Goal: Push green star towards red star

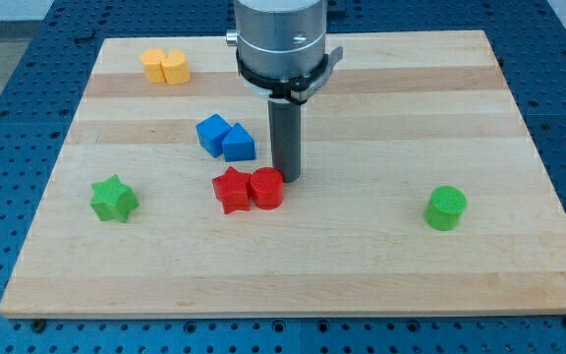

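green star (114,199) ×1 | red star (231,189) ×1 | my tip (287,179) beside red cylinder (266,188)

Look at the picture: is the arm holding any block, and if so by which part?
Nothing is held. My tip is a bare rod, standing just right of and above the red cylinder, far from the green star.

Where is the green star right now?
The green star sits near the board's left edge in the camera view, alone, well left of the red star. My tip is by the red blocks, far from it.
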Available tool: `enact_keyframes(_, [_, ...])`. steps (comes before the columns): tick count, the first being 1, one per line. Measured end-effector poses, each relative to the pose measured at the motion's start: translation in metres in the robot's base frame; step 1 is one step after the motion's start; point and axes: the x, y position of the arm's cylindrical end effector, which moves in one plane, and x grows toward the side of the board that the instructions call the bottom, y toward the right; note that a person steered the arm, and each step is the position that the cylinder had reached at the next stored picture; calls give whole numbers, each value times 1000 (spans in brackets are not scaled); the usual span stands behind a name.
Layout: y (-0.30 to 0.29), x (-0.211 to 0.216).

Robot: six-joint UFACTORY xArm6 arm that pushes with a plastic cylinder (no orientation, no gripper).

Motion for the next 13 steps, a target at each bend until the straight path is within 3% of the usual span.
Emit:
enact_keyframes(2, [20,-13])
enact_keyframes(3, [28,-56])
enact_keyframes(4, [-12,-120])
enact_keyframes(5, [-112,-138])
enact_keyframes(6, [-180,-99])
enact_keyframes(7, [-192,-46])
enact_keyframes(13, [-217,63])
